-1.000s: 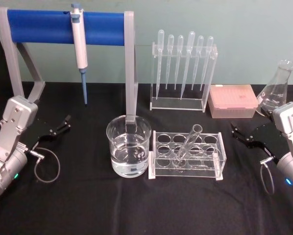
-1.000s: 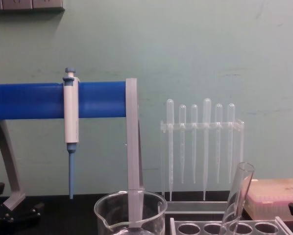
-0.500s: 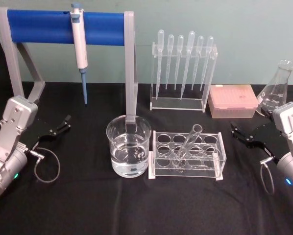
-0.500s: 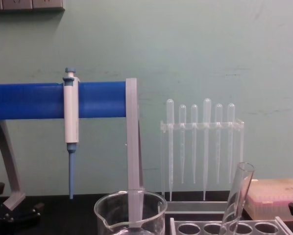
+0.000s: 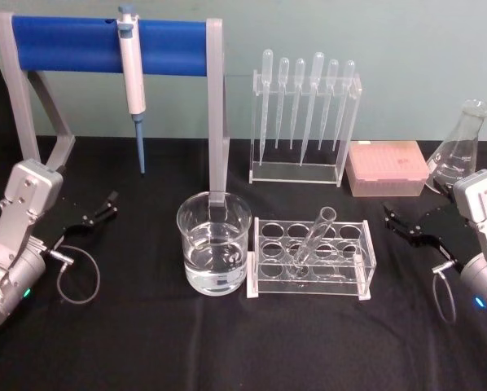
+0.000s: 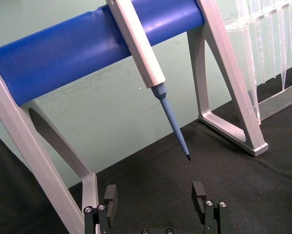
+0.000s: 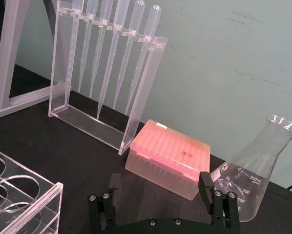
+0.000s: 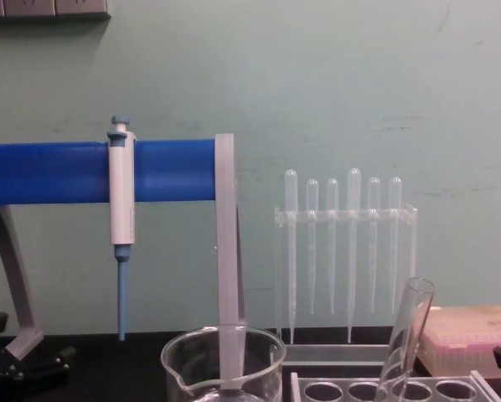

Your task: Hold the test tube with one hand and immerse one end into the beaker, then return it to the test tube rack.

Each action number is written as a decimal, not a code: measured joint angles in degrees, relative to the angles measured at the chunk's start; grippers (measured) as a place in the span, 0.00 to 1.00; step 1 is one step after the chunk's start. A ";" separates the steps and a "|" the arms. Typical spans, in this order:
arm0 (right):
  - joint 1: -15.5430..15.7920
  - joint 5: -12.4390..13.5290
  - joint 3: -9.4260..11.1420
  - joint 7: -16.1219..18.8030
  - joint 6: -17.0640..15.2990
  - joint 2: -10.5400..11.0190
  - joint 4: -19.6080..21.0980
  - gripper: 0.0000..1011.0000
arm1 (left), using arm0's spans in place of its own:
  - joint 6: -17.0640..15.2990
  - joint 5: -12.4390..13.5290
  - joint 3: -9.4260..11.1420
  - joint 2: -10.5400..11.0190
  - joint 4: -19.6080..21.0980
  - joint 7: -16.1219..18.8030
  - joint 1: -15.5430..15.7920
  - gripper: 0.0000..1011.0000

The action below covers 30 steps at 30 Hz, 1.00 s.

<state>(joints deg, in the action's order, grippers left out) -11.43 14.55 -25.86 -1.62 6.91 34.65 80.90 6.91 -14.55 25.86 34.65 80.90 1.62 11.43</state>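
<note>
Test tube [image 5: 313, 238] stands in rack [image 5: 364, 262], just right of beaker [image 5: 214, 248]; long axis tilted, rim leaning right. Right gripper [image 5: 397, 223] is nearer, tube to its left, fingers spread, empty. Left gripper [image 5: 99, 212] idle left of the beaker, fingers spread.

A laboratory bench: a black table [image 5: 146, 342] against a pale green wall [image 5: 406, 41] carries a pipettor [image 5: 131, 57] hung on a blue stand [image 5: 64, 37], racked plastic pipettes [image 5: 317, 90], a pink tip box [image 5: 388, 167], an Erlenmeyer flask [image 5: 459, 151], a glass beaker [image 5: 214, 252] and a test tube rack [image 5: 360, 269].
</note>
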 joint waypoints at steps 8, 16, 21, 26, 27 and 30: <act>0.00 0.00 0.00 0.00 0.00 0.00 0.00 0.99 | 0.00 0.00 0.00 0.00 0.00 0.00 0.00 0.99; 0.00 0.00 0.00 0.00 0.00 0.00 0.00 0.99 | 0.00 0.00 0.00 0.00 0.00 0.00 0.00 0.99; 0.00 0.00 0.00 0.00 0.00 0.00 0.00 0.99 | 0.00 0.00 0.00 0.00 0.00 0.00 0.00 0.99; 0.00 0.00 0.00 0.00 0.00 0.00 0.00 0.99 | 0.00 0.00 0.00 0.00 0.00 0.00 0.00 0.99; 0.00 0.00 0.00 0.00 0.00 0.00 0.00 0.99 | 0.00 0.00 0.00 0.00 0.00 0.00 0.00 0.99; 0.00 0.00 0.00 0.00 0.00 0.00 0.00 0.99 | 0.00 0.00 0.00 0.00 0.00 0.00 0.00 0.99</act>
<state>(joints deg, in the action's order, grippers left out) -11.43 14.55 -25.86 -1.62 6.91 34.64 80.90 6.91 -14.55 25.86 34.65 80.90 1.62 11.43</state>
